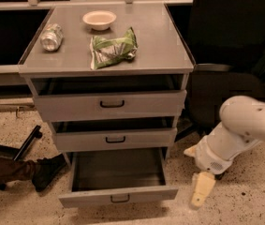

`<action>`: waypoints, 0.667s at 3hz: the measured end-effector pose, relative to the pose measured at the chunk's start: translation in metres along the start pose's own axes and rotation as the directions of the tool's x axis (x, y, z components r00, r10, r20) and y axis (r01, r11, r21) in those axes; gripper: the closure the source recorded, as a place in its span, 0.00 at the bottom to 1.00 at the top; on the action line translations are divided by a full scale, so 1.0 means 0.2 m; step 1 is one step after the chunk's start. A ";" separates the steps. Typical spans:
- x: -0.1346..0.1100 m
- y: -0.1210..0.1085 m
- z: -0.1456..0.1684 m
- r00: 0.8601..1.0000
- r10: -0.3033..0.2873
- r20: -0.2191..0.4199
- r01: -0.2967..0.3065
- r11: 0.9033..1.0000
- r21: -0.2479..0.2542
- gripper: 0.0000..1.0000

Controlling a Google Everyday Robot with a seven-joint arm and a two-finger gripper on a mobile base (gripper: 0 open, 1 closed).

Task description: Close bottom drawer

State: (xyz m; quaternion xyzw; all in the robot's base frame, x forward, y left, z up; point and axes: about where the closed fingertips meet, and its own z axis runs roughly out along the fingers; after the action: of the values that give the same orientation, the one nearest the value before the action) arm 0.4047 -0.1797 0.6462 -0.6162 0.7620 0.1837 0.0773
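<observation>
The bottom drawer (118,196) of the grey cabinet (169,55) is pulled far out. Its flat grey front with a small black loop handle (119,198) is near the bottom edge of the view, and its dark grey inside shows empty. The middle drawer (115,139) and the top drawer (111,104) stand slightly out. My gripper (201,190) hangs low on the white arm (244,128), just right of the bottom drawer's front right corner, close to the floor and apart from the drawer.
On the cabinet top lie a crushed can (51,36), a white bowl (99,18) and a green snack bag (113,49). A dark chair (230,78) stands right of the cabinet. A person's shoe (47,170) and black chair legs (26,142) are on the speckled floor at left.
</observation>
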 end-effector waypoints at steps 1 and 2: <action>0.03 -0.09 0.46 0.997 -0.009 0.077 0.014 0.998 -0.064 0.00; 0.04 -0.18 0.86 0.986 0.008 0.166 0.009 0.995 -0.101 0.00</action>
State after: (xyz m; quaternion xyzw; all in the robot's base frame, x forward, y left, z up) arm 0.4190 -0.1278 0.4783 -0.6020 0.7424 0.2727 0.1094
